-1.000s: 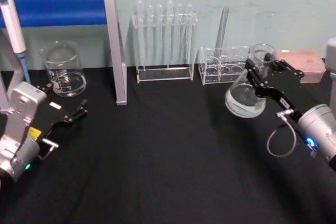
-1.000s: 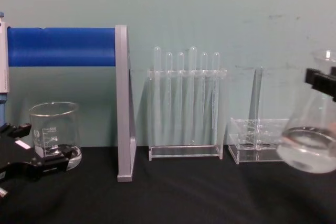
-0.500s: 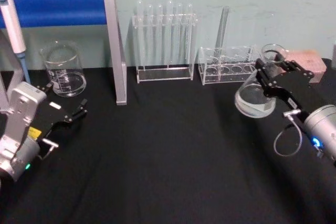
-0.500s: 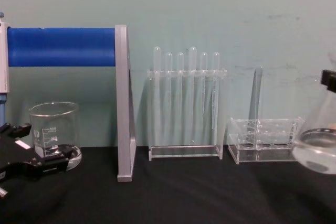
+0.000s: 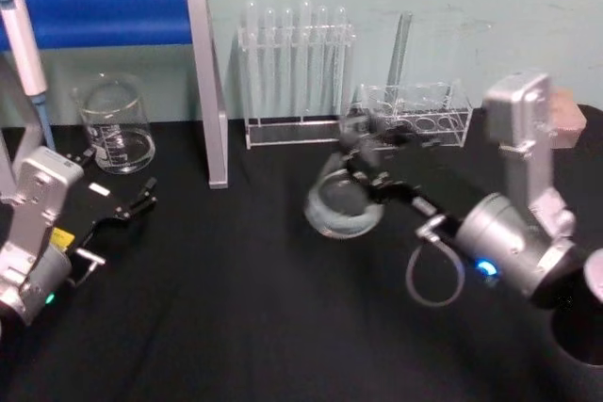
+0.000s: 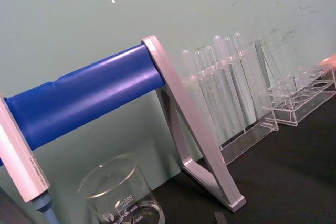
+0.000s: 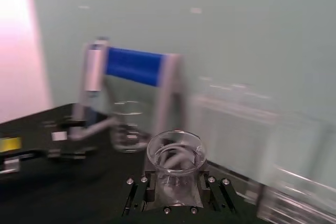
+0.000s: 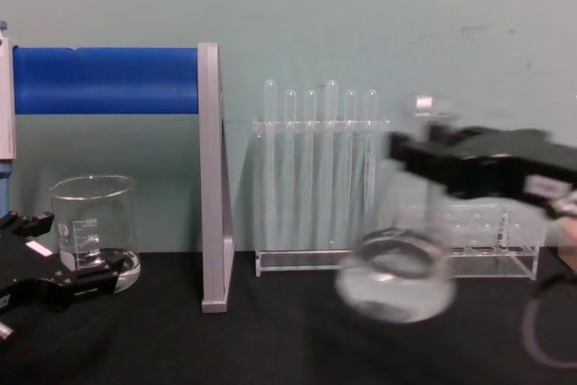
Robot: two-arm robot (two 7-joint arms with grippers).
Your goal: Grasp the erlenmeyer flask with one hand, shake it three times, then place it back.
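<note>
So nearest the robot, the left gripper (image 5: pixel 127 211) sits parked low on the left side of the black table (image 5: pixel 236 327). Its fingers are spread with nothing in them, and it's well away from the action.

Further out, around mid-table, the right gripper (image 5: pixel 361 146) has its fingers clenched on the neck of the erlenmeyer flask (image 5: pixel 341 206). In the right wrist view the flared rim (image 7: pixel 175 151) sits right between the fingers, mouth facing the camera.

The bit that matters: the flask's long axis is tilted. The wide base hangs below the grip and off toward the robot's left, and as far as I can tell it's clear of the table. Looks like mid-shake to me. To set it down, that axis has to come upright first, base flat.

Behind it, along the wall, are the test tube rack (image 5: pixel 297 72), a low rack (image 5: pixel 415 118) and, far left, the beaker (image 5: pixel 115 129).
</note>
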